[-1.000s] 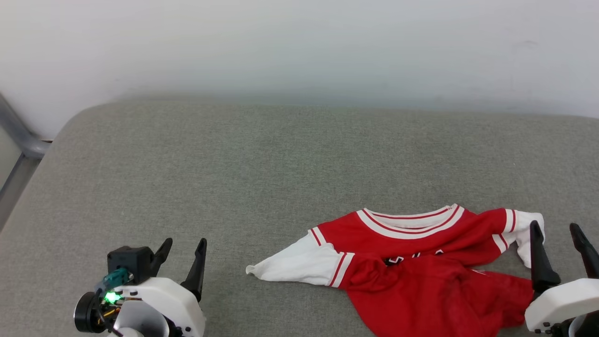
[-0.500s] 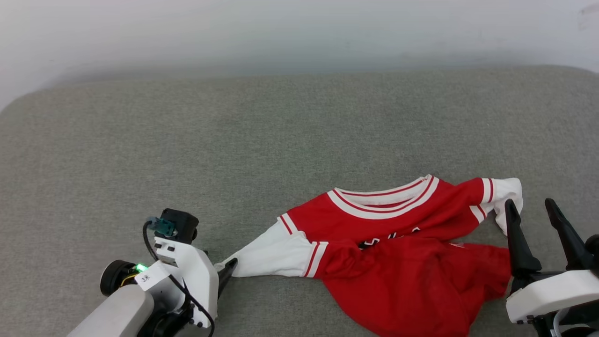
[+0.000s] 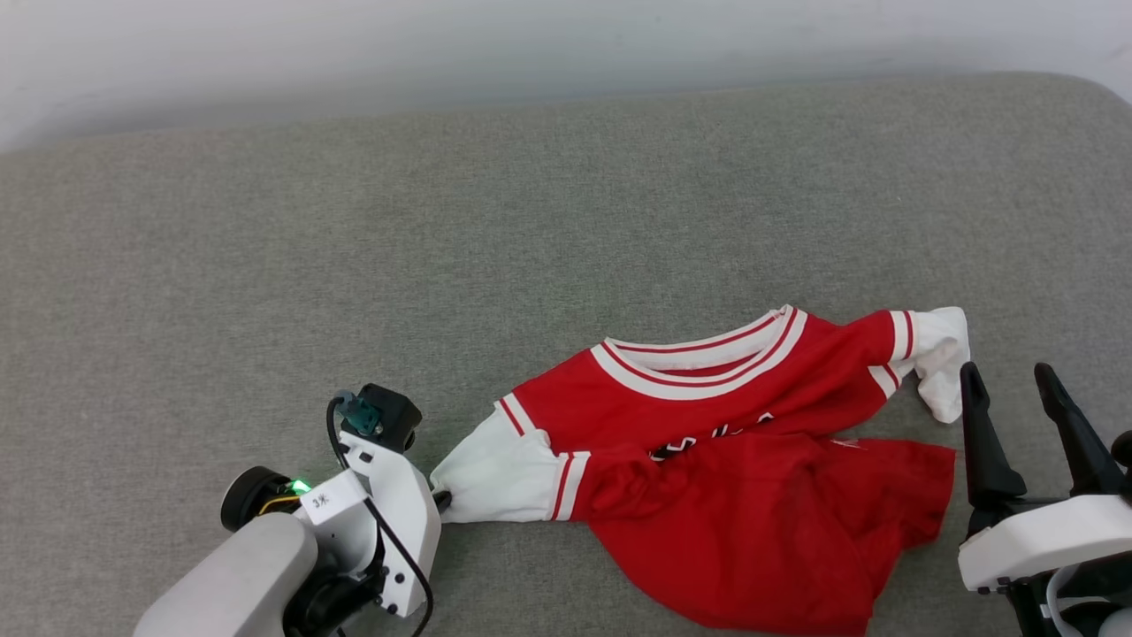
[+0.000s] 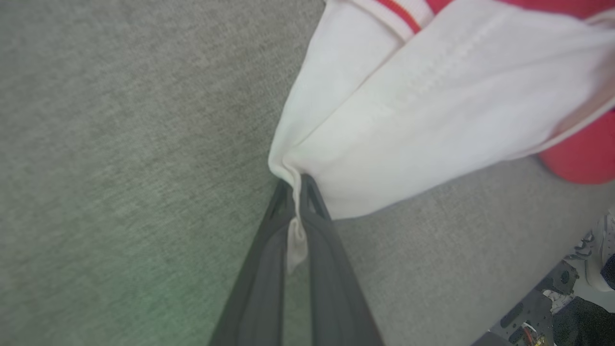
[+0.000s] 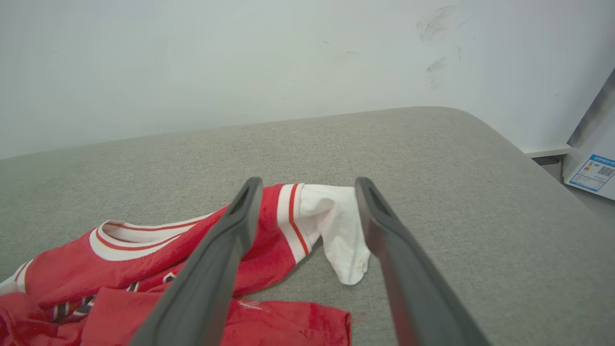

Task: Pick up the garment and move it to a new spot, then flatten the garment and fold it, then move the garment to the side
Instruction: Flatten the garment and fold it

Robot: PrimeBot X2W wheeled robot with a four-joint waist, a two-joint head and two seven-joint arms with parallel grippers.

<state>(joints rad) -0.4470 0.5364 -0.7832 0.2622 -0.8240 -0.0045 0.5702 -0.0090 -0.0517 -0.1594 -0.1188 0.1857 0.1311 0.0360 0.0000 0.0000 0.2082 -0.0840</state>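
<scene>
The garment, a red jersey T-shirt with white sleeves and striped trim, lies crumpled on the grey cushion, its lower half bunched over the black lettering. My left gripper is shut on the tip of the garment's left white sleeve; in the left wrist view a pinch of that white sleeve is squeezed between the dark fingers of the left gripper. My right gripper stands open just right of the garment, near the other white sleeve. The right gripper frames that sleeve without touching it.
A pale wall runs behind the cushion's far edge. The cushion's rounded right corner drops off toward a floor with a labelled box. Broad bare cushion lies left of and beyond the garment.
My left gripper moved right to the white sleeve tip and shut on it. The head camera tilted and turned, shifting the whole scene. The right gripper stays open.
</scene>
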